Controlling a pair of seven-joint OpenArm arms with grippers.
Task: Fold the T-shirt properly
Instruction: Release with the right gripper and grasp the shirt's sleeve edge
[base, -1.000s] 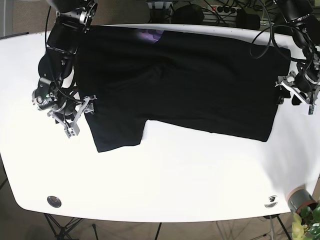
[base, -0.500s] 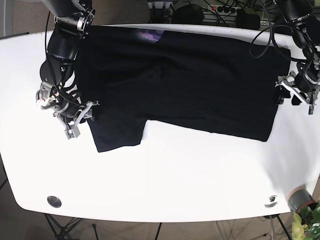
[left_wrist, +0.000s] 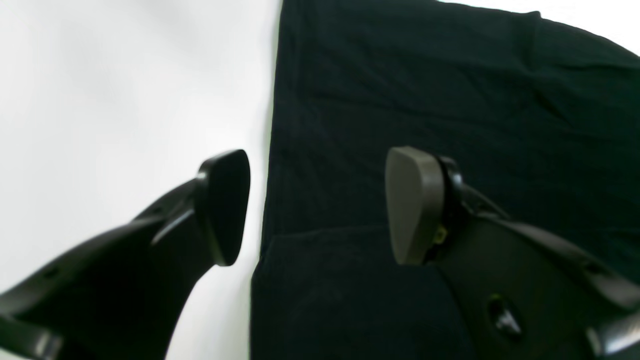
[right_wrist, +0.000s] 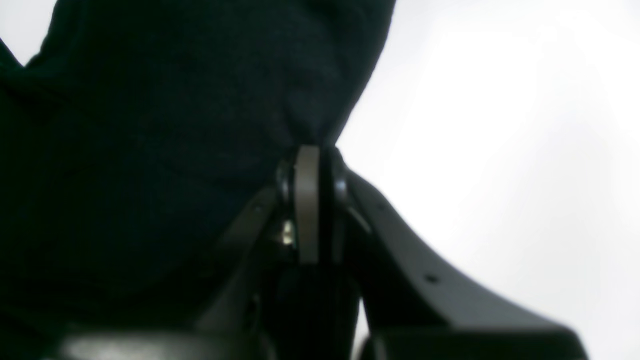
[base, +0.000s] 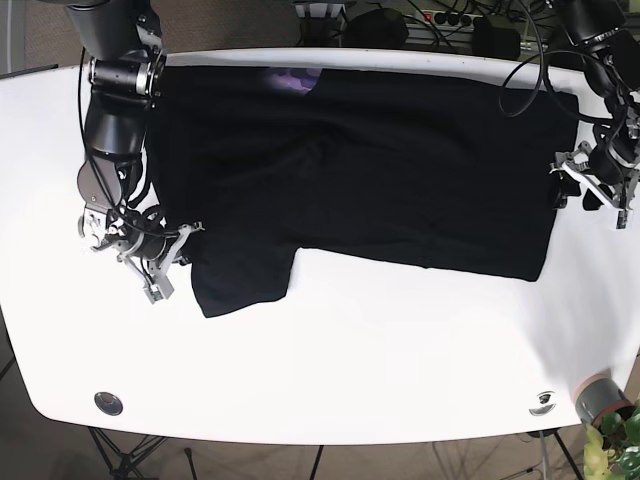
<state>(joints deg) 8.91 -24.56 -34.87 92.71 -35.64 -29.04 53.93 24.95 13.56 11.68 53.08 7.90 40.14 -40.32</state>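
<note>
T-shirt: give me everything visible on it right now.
The T-shirt is black, looks like a soft knit, and lies mostly flat on the white table, a folded side at the far edge with a purple patch on it. Light wrinkles run near its middle. One sleeve sticks out toward the near side. The right gripper is shut on that sleeve's edge, bunching the cloth there. The left gripper is open, straddling the opposite edge, one finger over cloth, one over table.

One T-shirt (base: 400, 170) lies on one table (base: 330, 370). Two grippers show: left (base: 592, 190) and right (base: 172, 262). One plant (base: 618, 445) stands nearby.
</note>
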